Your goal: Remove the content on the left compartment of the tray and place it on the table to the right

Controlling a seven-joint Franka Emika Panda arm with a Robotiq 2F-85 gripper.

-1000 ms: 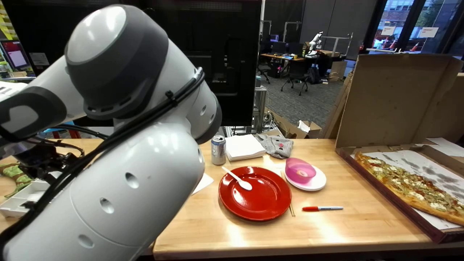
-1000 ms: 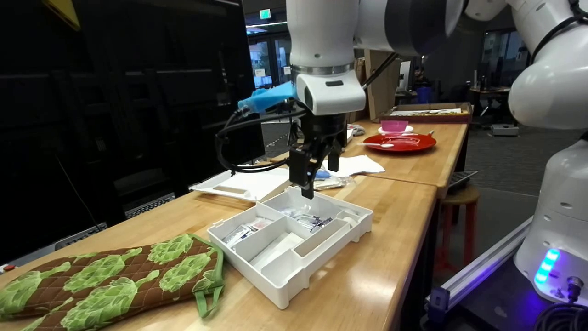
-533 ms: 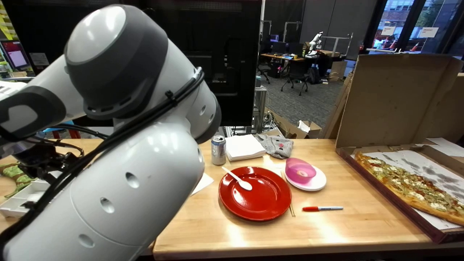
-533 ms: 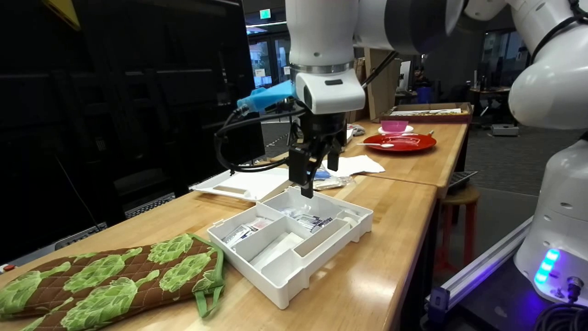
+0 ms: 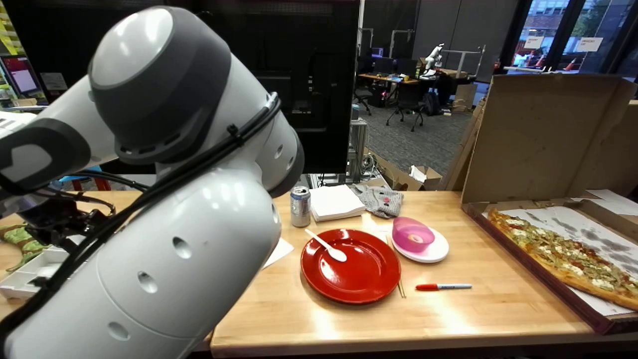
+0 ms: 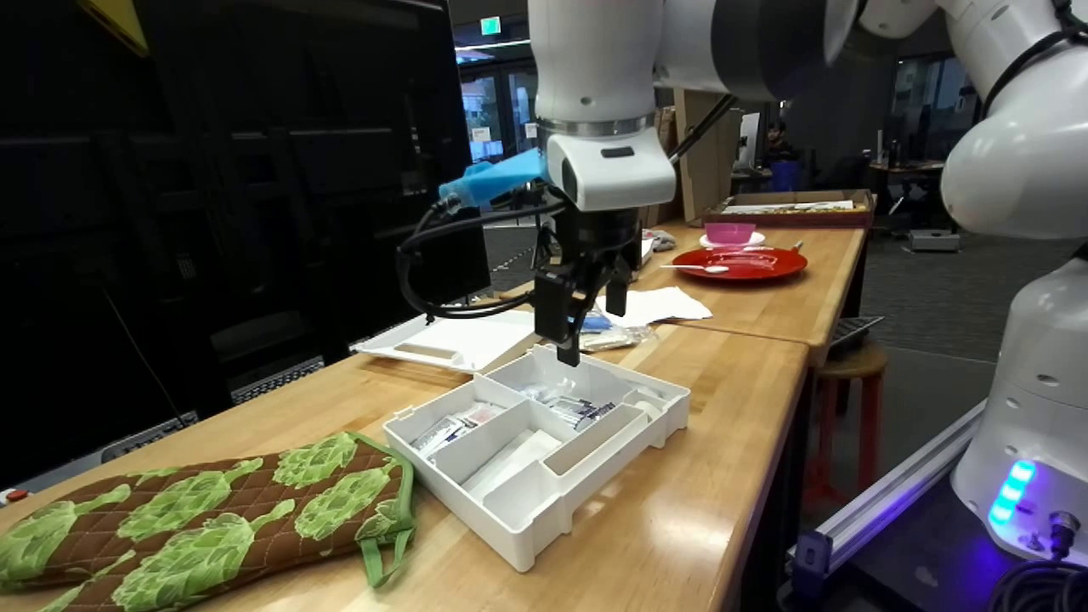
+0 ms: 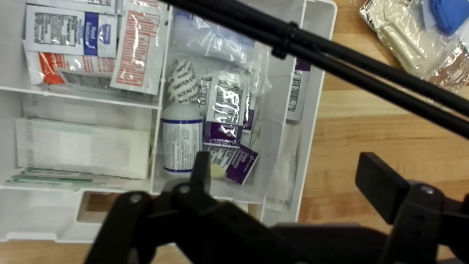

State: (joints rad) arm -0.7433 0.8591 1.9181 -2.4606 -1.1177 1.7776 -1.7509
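A white divided tray (image 6: pixel 520 548) stands on the wooden table (image 6: pixel 671 535). It also shows in the wrist view (image 7: pixel 311 146), and its end peeks out at the left of an exterior view (image 5: pixel 15 286). In the wrist view, one left-side compartment holds sachets (image 7: pixel 71 31), and the one below it holds flat white packs (image 7: pixel 82 148). The middle compartment holds a white bottle (image 7: pixel 182 143) and purple-and-white packets (image 7: pixel 227 110). My gripper (image 6: pixel 592 330) is open and empty above the tray's far side. In the wrist view its fingers (image 7: pixel 285 168) stand wide apart, straddling the tray's edge in the picture.
A brown-green oven mitt (image 6: pixel 229 510) lies beside the tray. A white lid (image 6: pixel 459 340), bagged items (image 7: pixel 406 36) and white paper (image 6: pixel 654 306) lie behind it. Farther along are a red plate (image 5: pixel 351 279) with a spoon, a can (image 5: pixel 300 207) and a pizza box (image 5: pixel 538 279).
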